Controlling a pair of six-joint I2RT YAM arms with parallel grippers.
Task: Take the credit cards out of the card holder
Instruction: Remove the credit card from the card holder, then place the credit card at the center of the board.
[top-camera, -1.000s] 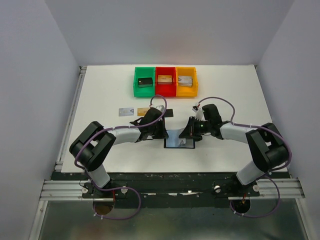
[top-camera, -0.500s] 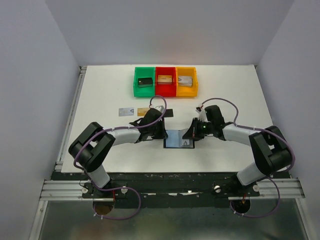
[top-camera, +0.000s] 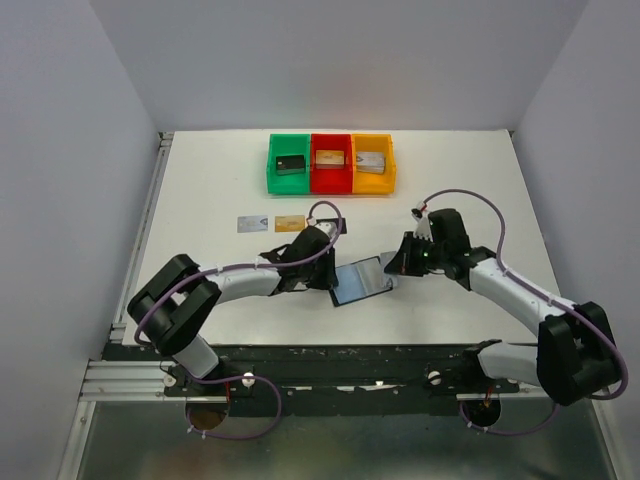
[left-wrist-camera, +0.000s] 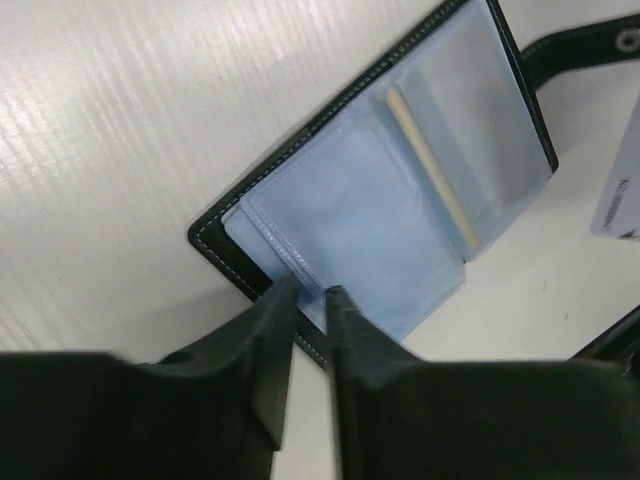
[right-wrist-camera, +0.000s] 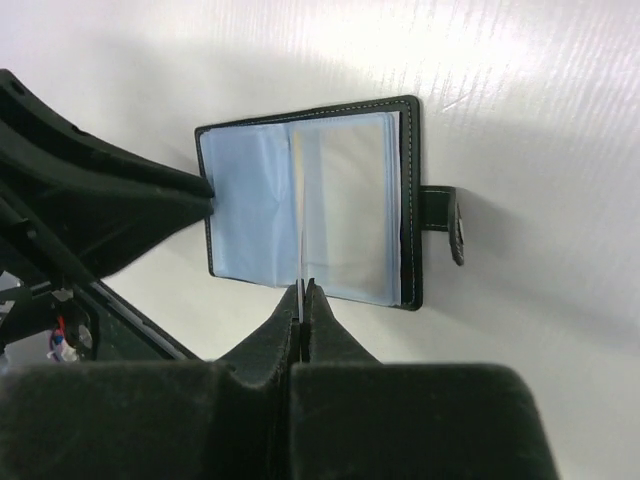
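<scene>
The card holder (top-camera: 358, 281) lies open and tilted on the table, blue-grey lining up. My left gripper (top-camera: 329, 274) is opening at its left edge; in the left wrist view the fingertips (left-wrist-camera: 283, 300) are apart at the blue lining of the card holder (left-wrist-camera: 380, 200). A tan-gold card (left-wrist-camera: 434, 168) sits in a slot. My right gripper (top-camera: 394, 264) is shut on a thin pale card, seen edge-on in the right wrist view (right-wrist-camera: 301, 262) above the open holder (right-wrist-camera: 310, 200). That card shows at the left wrist view's right edge (left-wrist-camera: 621, 188). A silver-grey card (top-camera: 250, 223) and a tan-gold card (top-camera: 289, 221) lie on the table.
Green (top-camera: 289, 164), red (top-camera: 331, 163) and yellow (top-camera: 373, 163) bins stand at the back, each holding a card. The holder's strap with a snap (right-wrist-camera: 455, 225) sticks out on its right side. The table's front edge is close in front of the holder.
The right gripper has drawn back to the right with a pale card in it. The holder has swung to a tilt and the left gripper has stayed at its edge.
</scene>
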